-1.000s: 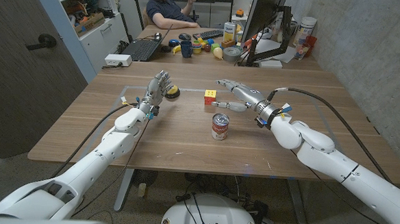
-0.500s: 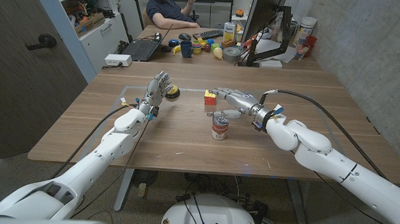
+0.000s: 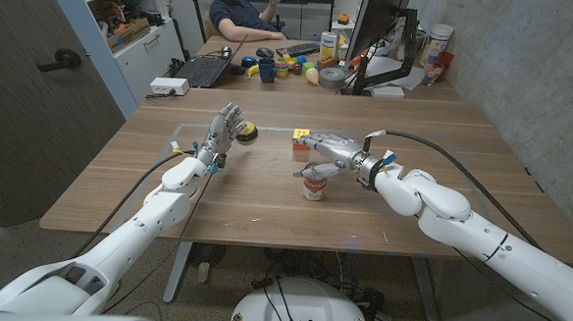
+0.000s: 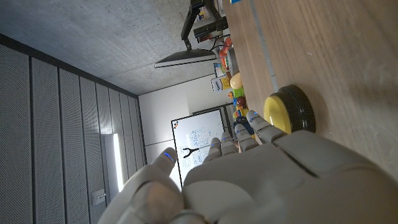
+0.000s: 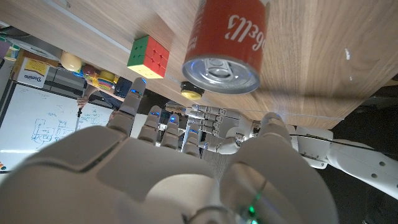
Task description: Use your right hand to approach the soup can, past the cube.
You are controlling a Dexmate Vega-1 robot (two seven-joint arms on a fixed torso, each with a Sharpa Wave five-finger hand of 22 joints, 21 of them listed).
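Observation:
The red soup can (image 3: 314, 187) stands upright at the table's middle; its silver lid and red side (image 5: 231, 43) sit just beyond my right hand's fingers. My right hand (image 3: 328, 152) hovers open right above and behind the can, fingers spread toward my left, holding nothing. The coloured cube (image 3: 299, 139) lies just beyond that hand's fingertips, also seen as a cube (image 5: 149, 53) beside the can. My left hand (image 3: 224, 132) is raised with fingers spread, next to a yellow-and-black button (image 3: 246, 132).
The yellow button (image 4: 287, 112) lies close ahead of my left hand (image 4: 249, 174). A monitor (image 3: 377, 28), a laptop (image 3: 203, 70) and small clutter crowd the far table, where a person (image 3: 240, 11) sits. The wooden table (image 3: 264, 209) shows bare wood in front of the can.
My right hand has moved toward my left and nearer, from behind the cube's right side to just over the soup can. The left hand, can and cube have stayed put.

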